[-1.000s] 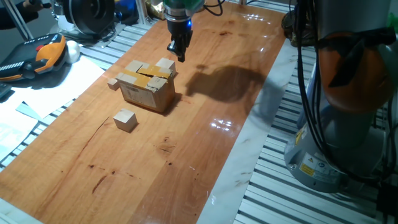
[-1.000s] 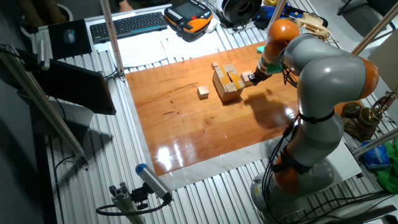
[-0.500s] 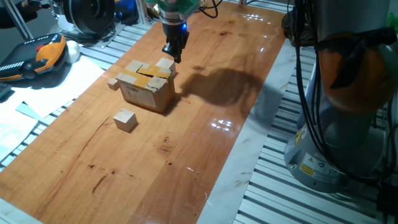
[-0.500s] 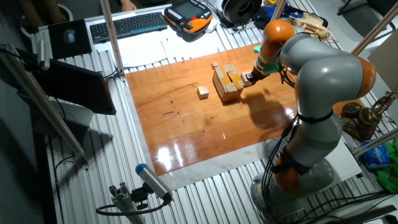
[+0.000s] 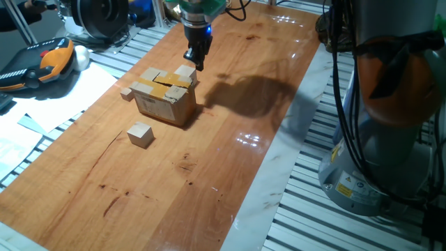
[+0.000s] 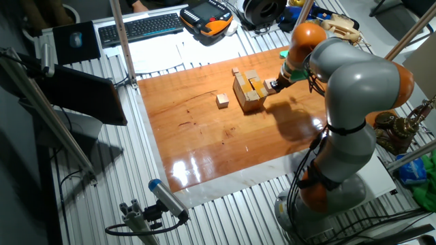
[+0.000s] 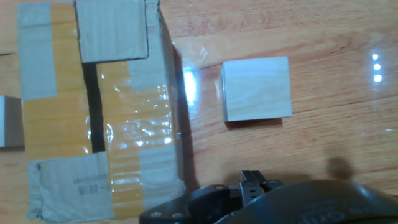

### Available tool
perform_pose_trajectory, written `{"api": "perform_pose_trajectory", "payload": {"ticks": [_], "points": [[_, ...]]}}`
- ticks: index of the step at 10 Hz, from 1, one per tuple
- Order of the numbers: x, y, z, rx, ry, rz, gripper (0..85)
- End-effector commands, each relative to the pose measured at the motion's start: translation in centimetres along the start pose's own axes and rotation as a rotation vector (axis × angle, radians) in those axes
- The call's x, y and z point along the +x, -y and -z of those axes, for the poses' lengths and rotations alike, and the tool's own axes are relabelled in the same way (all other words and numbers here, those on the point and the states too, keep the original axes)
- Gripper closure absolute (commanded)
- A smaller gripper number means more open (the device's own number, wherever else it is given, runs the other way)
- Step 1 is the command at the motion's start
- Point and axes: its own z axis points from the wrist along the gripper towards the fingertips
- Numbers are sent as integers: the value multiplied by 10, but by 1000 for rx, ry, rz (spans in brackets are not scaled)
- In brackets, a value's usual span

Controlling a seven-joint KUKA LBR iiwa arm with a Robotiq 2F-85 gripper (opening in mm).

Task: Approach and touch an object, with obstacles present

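Note:
The object, a pale wooden cube (image 5: 185, 72), sits on the table just behind the far corner of the taped cardboard box (image 5: 164, 97). In the hand view the cube (image 7: 256, 89) lies to the right of the box (image 7: 93, 112), with a narrow gap between them. My gripper (image 5: 196, 63) hangs with its fingers together, empty, well above the table, by the cube's near side; it does not touch the cube. In the other fixed view the gripper (image 6: 272, 86) is at the box's right side (image 6: 248, 92). Only its dark body (image 7: 254, 182) shows at the bottom of the hand view.
A second cube-sized wooden block (image 5: 140, 134) lies in front of the box and shows in the other fixed view (image 6: 222, 101) too. A tiny block (image 5: 126, 93) sits at the box's left. The robot base (image 5: 390, 111) stands at the table's right.
The gripper has barely moved and stays by the cube's near side. It has hardly moved in the last half second. The blocks and box have not moved.

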Motion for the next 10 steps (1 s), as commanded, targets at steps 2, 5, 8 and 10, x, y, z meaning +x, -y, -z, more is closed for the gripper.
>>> {"api": "perform_pose_trajectory", "payload": {"ticks": [2, 5, 8, 10], "points": [[0, 0, 0, -46, -35, -21, 850], [0, 0, 0, -3, -30, -2, 850], [0, 0, 0, 68, 9, 39, 850], [0, 0, 0, 54, 25, 46, 850]]}}
